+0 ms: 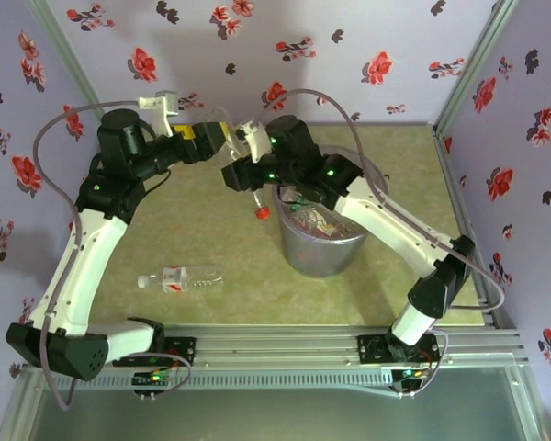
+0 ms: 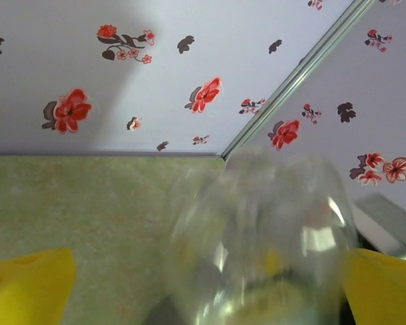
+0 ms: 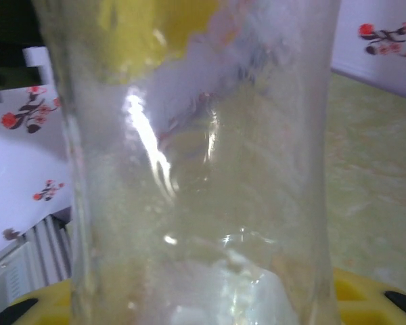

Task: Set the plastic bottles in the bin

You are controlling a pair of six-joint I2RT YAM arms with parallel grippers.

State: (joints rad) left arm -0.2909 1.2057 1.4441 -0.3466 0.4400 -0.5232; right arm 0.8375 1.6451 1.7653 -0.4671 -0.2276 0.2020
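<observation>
A clear plastic bottle (image 1: 256, 198) with a red cap (image 1: 262, 213) hangs cap-down beside the bin's (image 1: 298, 255) left rim. My right gripper (image 1: 241, 175) is shut on its body; in the right wrist view the bottle (image 3: 203, 169) spans the gap between the yellow fingers (image 3: 369, 298). My left gripper (image 1: 222, 138) stands open right beside it, with its yellow fingers (image 2: 27, 288) wide apart and the blurred bottle (image 2: 264, 230) between them. Another clear bottle (image 1: 179, 278) with a red label lies on the table in front of the left arm. Crushed bottles (image 1: 320, 222) lie inside the bin.
The grey translucent bin stands at the table's middle right, under my right forearm (image 1: 395, 225). Floral walls close in the back and both sides. A metal rail (image 1: 285, 344) runs along the near edge.
</observation>
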